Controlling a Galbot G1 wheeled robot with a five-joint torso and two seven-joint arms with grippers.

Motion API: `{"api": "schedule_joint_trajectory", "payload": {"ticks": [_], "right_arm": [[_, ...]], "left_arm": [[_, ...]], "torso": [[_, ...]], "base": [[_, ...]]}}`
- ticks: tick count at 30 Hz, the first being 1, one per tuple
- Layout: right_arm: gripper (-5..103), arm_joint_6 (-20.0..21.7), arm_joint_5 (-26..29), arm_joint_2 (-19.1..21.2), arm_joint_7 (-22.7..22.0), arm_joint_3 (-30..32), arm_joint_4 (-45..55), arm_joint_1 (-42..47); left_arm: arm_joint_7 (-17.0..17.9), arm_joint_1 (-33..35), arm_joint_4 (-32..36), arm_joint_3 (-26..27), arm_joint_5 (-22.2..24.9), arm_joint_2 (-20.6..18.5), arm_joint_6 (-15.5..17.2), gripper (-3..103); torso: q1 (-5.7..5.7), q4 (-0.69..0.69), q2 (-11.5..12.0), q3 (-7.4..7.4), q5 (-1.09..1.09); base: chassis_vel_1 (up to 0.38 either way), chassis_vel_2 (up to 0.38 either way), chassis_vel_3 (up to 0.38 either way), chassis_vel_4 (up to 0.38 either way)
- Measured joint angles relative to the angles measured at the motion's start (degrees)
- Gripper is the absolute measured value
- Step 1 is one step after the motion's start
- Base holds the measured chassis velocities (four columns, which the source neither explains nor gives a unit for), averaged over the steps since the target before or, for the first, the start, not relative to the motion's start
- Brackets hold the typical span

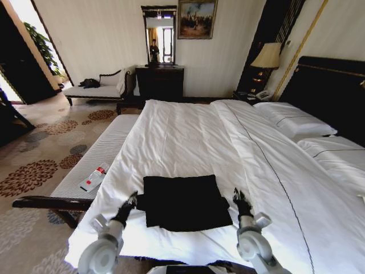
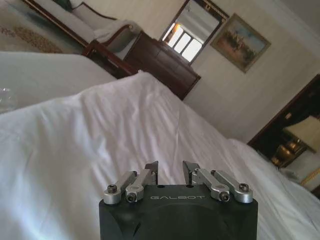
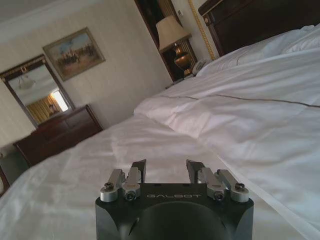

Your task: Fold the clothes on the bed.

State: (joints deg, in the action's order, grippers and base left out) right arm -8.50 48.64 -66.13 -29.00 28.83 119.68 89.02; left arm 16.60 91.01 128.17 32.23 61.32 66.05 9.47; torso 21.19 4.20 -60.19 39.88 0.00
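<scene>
The bed (image 1: 188, 131) is seen in part from the head view: white duvet (image 1: 274, 171), pillows (image 1: 296, 123) against a dark headboard (image 1: 333, 94). The bench (image 1: 94, 162) is placed along the foot edge on the robot's left, with a small white and red packet (image 1: 94, 177) lying on it; its print is too small to read.

The black T-shirt (image 1: 183, 201) is laid flat as a folded rectangle on the near part of the duvet, between the two grippers. No lettering is visible on the upward face.

The left gripper (image 1: 133, 200) is positioned at the shirt's left edge, the right gripper (image 1: 237, 197) at its right edge; actual contact cannot be confirmed from the head view.

Neither wrist view has the shirt in frame; wrinkled white duvet is seen past the fingers. Left gripper (image 2: 170, 172) fingers are spread, nothing held. Right gripper (image 3: 167, 170) likewise released and empty. "GALBOT" is read on both gripper housings.

The dresser with mirror (image 2: 192, 32) and a framed painting (image 3: 74, 47) are picked up in the wrist views, plus a bedside lamp (image 3: 172, 32) in the right one.
</scene>
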Motion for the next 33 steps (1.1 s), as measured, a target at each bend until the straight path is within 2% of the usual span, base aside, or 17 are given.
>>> {"api": "schedule_joint_trajectory", "payload": {"ticks": [1,2,5,6,7,8,9,10,11,12,15,17,19,21,28,29,33], "right_arm": [[41,0.00,0.00,0.00,0.00,0.00,0.00,0.00],[47,-0.01,1.05,0.09,-0.03,0.48,-0.05,-0.87],[63,0.00,3.15,0.45,-0.37,0.81,-2.79,-4.36],[63,0.00,3.15,0.45,-0.37,0.81,-2.79,-4.36],[69,0.04,3.48,0.46,-0.50,0.41,-3.68,-5.34],[74,0.18,3.86,0.53,-0.66,-0.42,-4.60,-6.30],[74,0.50,4.35,0.70,-0.86,-1.90,-5.83,-7.78],[79,0.84,4.64,0.77,-0.90,-3.48,-7.15,-9.33],[79,0.84,4.64,0.77,-0.90,-3.48,-7.15,-9.33],[85,1.00,4.68,0.66,-0.89,-4.29,-7.98,-10.04],[98,1.09,4.76,-0.04,-0.89,-5.09,-10.06,-10.54],[98,1.09,4.81,-0.14,-0.89,-5.11,-10.55,-10.61],[100,1.09,4.95,-0.17,-0.89,-5.11,-11.36,-10.81],[100,1.09,5.03,-0.17,-0.89,-5.11,-11.76,-11.02],[100,1.08,5.12,-0.96,-0.95,-5.58,-13.38,-12.51],[100,1.08,5.13,-1.24,-0.97,-5.70,-13.55,-12.72],[100,1.09,5.13,-1.64,-1.01,-5.74,-13.91,-13.03]], "left_arm": [[0.00,0.00,0.00,0.00,0.00,0.00,0.00,33],[0.39,-2.18,-1.91,0.11,0.70,-0.18,0.53,33],[1.37,-9.92,-10.89,-1.77,1.19,-0.49,1.92,49],[1.37,-9.92,-10.89,-1.77,1.19,-0.49,1.92,49],[1.49,-12.26,-14.00,-2.44,0.83,-0.39,2.17,55],[1.48,-14.05,-16.85,-2.83,0.34,-0.13,2.31,55],[1.49,-15.09,-19.19,-2.86,-0.17,0.26,2.40,60],[1.55,-15.99,-21.76,-2.77,-0.59,0.78,2.50,66],[1.55,-15.99,-21.76,-2.77,-0.59,0.78,2.50,66],[1.59,-17.01,-23.90,-2.96,-0.83,1.08,2.58,72],[1.44,-20.57,-29.18,-4.80,-1.51,1.82,2.67,88],[1.35,-21.46,-30.21,-5.41,-1.62,2.04,2.67,88],[0.99,-22.77,-31.47,-6.59,-1.95,2.41,2.56,97],[0.62,-23.34,-31.85,-7.40,-2.21,2.53,2.26,99],[-1.20,-25.06,-33.14,-12.21,-4.16,2.03,0.78,100],[-1.33,-25.43,-33.47,-13.12,-4.39,1.96,0.61,103],[-1.56,-26.55,-34.19,-15.52,-4.47,2.31,0.11,99]], "torso": [[0.00,0.00,0.00,0.00,0.00],[0.00,0.00,0.00,0.01,0.00],[0.02,-0.01,0.01,0.02,-0.01],[0.02,-0.01,0.01,0.02,-0.01],[0.02,0.01,0.01,0.01,-0.02],[0.02,0.05,0.01,0.01,-0.02],[0.02,0.05,0.01,0.02,-0.01],[0.02,-0.01,0.01,0.02,0.00],[0.02,-0.01,0.01,0.02,0.00],[0.02,-0.06,0.01,0.02,0.02],[0.02,-0.01,0.01,0.02,-0.01],[0.02,0.01,0.01,0.02,0.00],[0.02,0.01,0.01,0.01,0.00],[0.02,0.00,0.01,0.01,0.01],[0.01,-0.01,0.01,0.01,0.01],[0.01,-0.01,0.01,0.01,0.01],[0.01,-0.01,0.01,0.01,0.01]], "base": [[0.000,0.000,0.000,0.000],[0.000,0.000,0.000,0.000],[0.000,0.000,0.000,0.000],[0.000,0.000,0.000,0.000],[0.000,0.000,0.000,0.000],[0.000,0.000,0.000,0.000],[0.000,0.000,0.000,0.000],[0.000,0.000,0.000,0.000],[0.000,0.000,0.000,0.000],[0.000,0.000,0.000,0.000],[0.000,0.000,0.000,0.000],[0.000,0.000,0.000,0.000],[0.000,0.000,0.000,0.000],[0.000,0.000,0.000,0.000],[0.000,0.000,0.000,0.000],[0.000,0.000,0.000,0.000],[0.000,0.000,0.000,0.000]]}}
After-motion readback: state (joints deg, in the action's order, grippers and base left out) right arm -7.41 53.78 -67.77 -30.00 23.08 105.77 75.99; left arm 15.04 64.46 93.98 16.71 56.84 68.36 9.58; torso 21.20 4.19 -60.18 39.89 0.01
